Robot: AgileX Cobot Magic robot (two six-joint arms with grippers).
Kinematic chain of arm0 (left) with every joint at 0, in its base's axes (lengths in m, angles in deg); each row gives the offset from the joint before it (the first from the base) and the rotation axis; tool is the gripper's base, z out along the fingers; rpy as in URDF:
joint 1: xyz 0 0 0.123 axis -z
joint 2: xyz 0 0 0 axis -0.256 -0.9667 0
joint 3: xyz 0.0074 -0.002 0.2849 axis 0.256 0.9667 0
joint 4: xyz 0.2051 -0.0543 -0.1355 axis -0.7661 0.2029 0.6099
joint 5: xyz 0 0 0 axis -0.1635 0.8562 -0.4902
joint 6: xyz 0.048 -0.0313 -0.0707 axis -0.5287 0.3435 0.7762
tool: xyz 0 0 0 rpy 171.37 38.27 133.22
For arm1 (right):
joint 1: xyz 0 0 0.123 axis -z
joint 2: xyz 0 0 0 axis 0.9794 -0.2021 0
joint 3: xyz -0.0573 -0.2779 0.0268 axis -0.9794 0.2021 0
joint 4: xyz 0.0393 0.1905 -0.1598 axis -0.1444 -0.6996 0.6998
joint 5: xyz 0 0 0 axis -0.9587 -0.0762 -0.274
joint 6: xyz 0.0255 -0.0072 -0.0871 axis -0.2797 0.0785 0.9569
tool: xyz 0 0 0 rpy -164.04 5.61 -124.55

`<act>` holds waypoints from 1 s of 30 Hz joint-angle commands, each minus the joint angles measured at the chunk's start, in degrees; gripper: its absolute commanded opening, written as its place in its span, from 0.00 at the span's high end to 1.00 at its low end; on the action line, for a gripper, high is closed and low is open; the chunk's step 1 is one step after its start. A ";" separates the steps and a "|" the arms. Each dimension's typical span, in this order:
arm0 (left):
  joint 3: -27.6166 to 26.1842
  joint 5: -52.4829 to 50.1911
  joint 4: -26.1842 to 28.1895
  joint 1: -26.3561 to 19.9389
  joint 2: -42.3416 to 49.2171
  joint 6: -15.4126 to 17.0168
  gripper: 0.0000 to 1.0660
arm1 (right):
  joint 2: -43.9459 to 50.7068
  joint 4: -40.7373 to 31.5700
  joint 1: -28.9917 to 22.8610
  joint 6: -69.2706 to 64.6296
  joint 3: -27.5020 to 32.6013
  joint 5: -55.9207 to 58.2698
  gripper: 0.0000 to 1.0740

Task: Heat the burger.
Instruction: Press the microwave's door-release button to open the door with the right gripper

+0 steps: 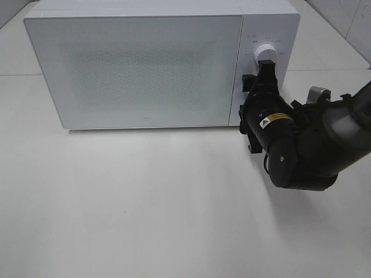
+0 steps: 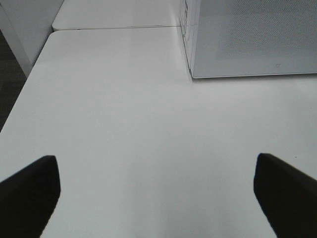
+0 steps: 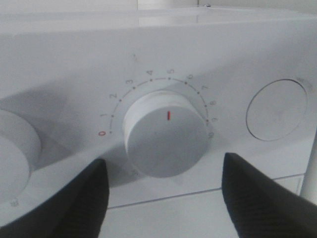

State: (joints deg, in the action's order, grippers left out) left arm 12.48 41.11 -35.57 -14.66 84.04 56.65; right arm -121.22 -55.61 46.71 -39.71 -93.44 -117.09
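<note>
The timer dial (image 3: 166, 134) is seen straight ahead of the right claw (image 3: 164, 171), between its released jaws and untouched. The left claw (image 2: 156, 166) is held released, well apart.

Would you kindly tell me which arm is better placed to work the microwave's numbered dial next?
Right. The right gripper faces the numbered dial head-on, fingers apart on either side of it. The left gripper hangs open over the table off the microwave door corner, away from the controls.
</note>
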 commanded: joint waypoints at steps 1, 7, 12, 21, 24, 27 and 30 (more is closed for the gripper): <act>0.17 -0.34 0.11 -0.11 1.15 0.23 0.05 | 0.29 -0.34 0.86 2.18 -2.01 -11.69 0.35; 0.17 -0.34 0.11 -0.11 1.15 0.23 0.05 | 1.09 1.26 0.74 4.41 -1.09 -11.29 0.26; 0.17 -0.34 0.11 -0.11 1.15 0.23 0.05 | 4.41 2.58 0.11 9.97 2.01 -10.89 0.27; 0.17 -0.34 0.11 -0.11 1.15 0.23 0.05 | 14.04 9.80 0.11 16.21 9.05 0.29 0.29; 0.17 -0.34 0.11 -0.11 1.15 0.23 0.05 | 18.05 11.12 0.11 22.06 10.94 3.67 0.29; 0.17 -0.34 0.11 -0.11 1.15 0.23 0.05 | 20.45 12.09 0.11 27.39 11.80 5.39 0.28; 0.17 -0.34 0.11 -0.11 1.15 0.23 0.05 | 23.95 13.69 0.11 34.84 12.78 7.73 0.26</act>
State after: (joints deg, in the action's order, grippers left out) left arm 12.48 41.11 -35.57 -14.66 84.04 56.65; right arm -98.24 -43.06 46.77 -8.19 -80.84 -109.93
